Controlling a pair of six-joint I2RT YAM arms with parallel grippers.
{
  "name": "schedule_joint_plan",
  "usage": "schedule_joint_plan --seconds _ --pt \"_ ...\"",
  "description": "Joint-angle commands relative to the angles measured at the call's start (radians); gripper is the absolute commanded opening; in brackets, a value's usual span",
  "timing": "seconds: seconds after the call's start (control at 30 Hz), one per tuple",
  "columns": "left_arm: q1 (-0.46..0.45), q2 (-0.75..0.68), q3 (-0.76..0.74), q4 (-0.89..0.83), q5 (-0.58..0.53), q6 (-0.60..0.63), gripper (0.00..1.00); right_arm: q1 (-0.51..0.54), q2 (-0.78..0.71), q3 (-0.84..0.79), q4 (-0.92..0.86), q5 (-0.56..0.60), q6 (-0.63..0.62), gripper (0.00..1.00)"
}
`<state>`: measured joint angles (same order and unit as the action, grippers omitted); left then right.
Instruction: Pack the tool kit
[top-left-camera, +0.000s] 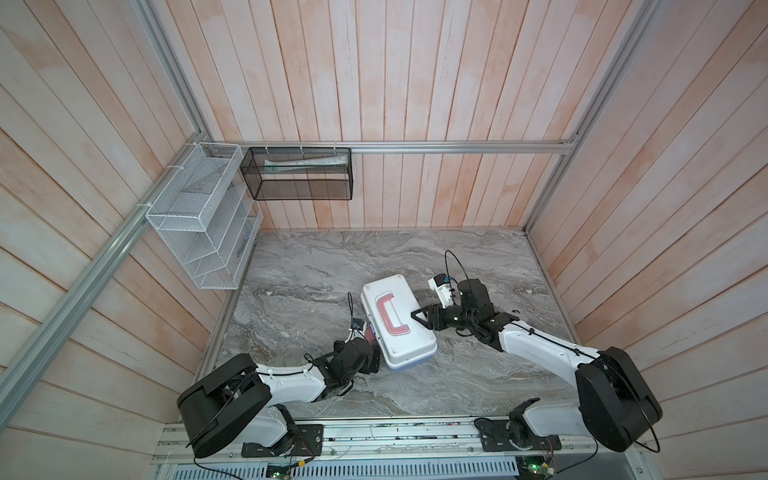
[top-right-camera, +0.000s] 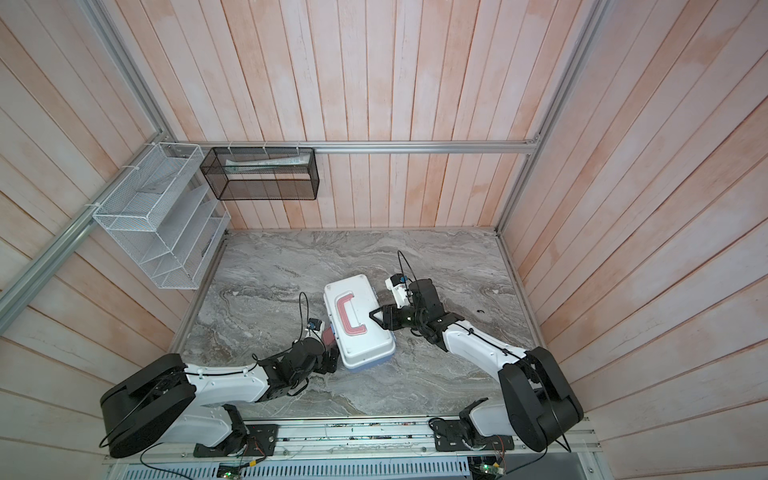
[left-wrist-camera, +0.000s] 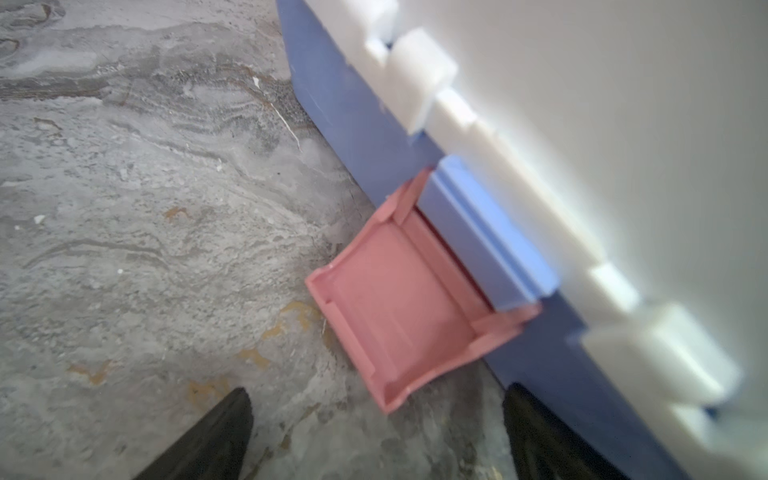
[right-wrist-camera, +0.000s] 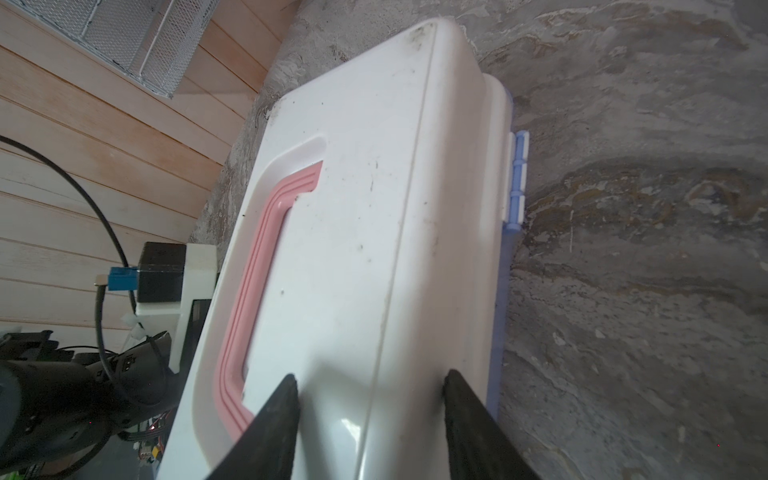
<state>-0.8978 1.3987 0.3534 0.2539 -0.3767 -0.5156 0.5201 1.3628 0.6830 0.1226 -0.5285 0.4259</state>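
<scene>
The case (top-left-camera: 405, 349) lies on the marbled surface (top-left-camera: 311, 266): smooth white lid (right-wrist-camera: 357, 232), ribbed pink handle (right-wrist-camera: 251, 291), blue base (left-wrist-camera: 349, 133). I see my left jaws wide beside the flat pink latch (left-wrist-camera: 399, 307), folded out; right jaws half apart, tips on the lid

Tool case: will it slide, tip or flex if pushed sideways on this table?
Likely slides: smooth plastic case on a smooth marble-look table. Unlikely to tip, being low and wide. The pink latch is flipped open, so the lid may lift.

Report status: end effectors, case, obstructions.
Left end effector open, at unfastened pink plastic latch. Right end effector open, over white-lidded blue rectangular plastic case, lid down. Nothing blocking.
</scene>
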Motion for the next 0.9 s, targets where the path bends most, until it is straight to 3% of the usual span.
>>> schedule_joint_plan --seconds 0.0,0.23,0.43,0.6,0.87 --pt "0.001 0.017 0.006 0.034 -0.090 0.012 0.96 0.021 -0.002 -0.015 -0.024 -0.043 0.012 0.53" --pt "0.010 -0.069 -0.034 0.008 -0.191 -0.026 0.97 0.021 -0.013 -0.014 -0.031 -0.039 0.008 0.53" --pt "0.015 -0.176 -0.085 0.087 -0.192 0.012 0.97 0.022 -0.025 -0.013 -0.041 -0.038 0.002 0.52" --pt "0.052 -0.200 -0.077 0.127 -0.096 0.039 0.97 0.022 -0.033 -0.016 -0.041 -0.032 0.001 0.52" --pt "0.102 -0.220 -0.030 0.091 0.086 -0.100 0.94 0.026 -0.015 -0.019 -0.034 -0.033 0.002 0.53"
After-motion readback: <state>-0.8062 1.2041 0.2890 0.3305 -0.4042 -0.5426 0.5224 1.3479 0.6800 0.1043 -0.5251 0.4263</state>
